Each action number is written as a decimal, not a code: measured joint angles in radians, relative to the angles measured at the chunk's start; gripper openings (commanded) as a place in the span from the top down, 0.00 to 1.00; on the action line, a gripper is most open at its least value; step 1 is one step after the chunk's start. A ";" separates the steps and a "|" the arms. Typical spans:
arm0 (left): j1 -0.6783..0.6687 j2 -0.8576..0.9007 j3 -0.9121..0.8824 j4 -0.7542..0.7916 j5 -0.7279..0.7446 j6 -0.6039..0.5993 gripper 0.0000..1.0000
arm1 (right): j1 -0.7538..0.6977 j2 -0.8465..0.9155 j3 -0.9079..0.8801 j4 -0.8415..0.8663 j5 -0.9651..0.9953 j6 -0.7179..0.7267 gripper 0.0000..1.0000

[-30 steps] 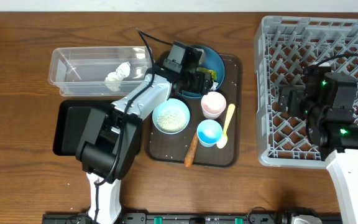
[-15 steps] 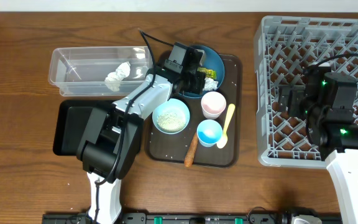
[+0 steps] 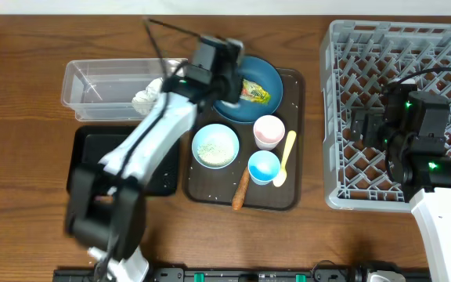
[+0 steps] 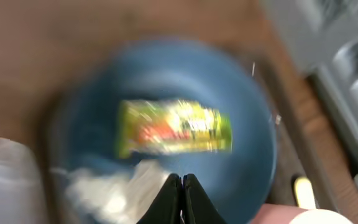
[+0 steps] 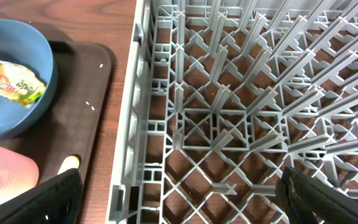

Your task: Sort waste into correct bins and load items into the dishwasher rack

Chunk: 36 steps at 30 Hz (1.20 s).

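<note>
My left gripper (image 4: 181, 180) is shut, with a blurred crumpled white tissue (image 4: 117, 193) at its tips, over the left edge of the dark-blue bowl (image 3: 271, 77). The yellow-green wrapper (image 3: 254, 92) lies in that bowl. Another tissue (image 3: 142, 99) sits in the clear tub (image 3: 92, 78). The black tray (image 3: 92, 149) lies below the tub. The white bowl (image 3: 215, 146) holds crumbs. Near it are the pink cup (image 3: 268, 131), blue cup (image 3: 263, 166), yellow spoon (image 3: 286, 155) and carrot stick (image 3: 241, 190). My right gripper (image 5: 179, 193) hangs wide open over the grey rack (image 3: 351, 47), holding nothing.
The bowls, cups, spoon and stick all rest on a dark brown serving tray (image 3: 288, 196) in the middle. The rack's left wall (image 5: 132, 124) stands just right of that tray. The left arm stretches over the black tray and the tub's right end.
The left gripper has shut in the blue bowl and pulled up and left. The tissue that lay beside the wrapper has left the bowl with it. The right arm is still.
</note>
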 measured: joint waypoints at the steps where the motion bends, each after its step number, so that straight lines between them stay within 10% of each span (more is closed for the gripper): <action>1: 0.006 -0.045 0.000 -0.002 -0.022 0.018 0.94 | 0.000 0.000 0.000 0.000 0.000 0.000 0.01; 18: 0.281 -0.117 0.003 -0.112 -0.247 0.085 0.92 | 0.000 0.000 0.000 0.000 0.000 0.000 0.01; 23: 0.296 -0.092 0.003 -0.114 -0.244 0.090 0.37 | 0.000 0.000 0.000 0.000 0.000 0.000 0.01; 36: 0.204 -0.085 0.002 -0.017 -0.023 0.105 0.26 | 0.000 0.000 0.000 0.000 0.000 0.000 0.01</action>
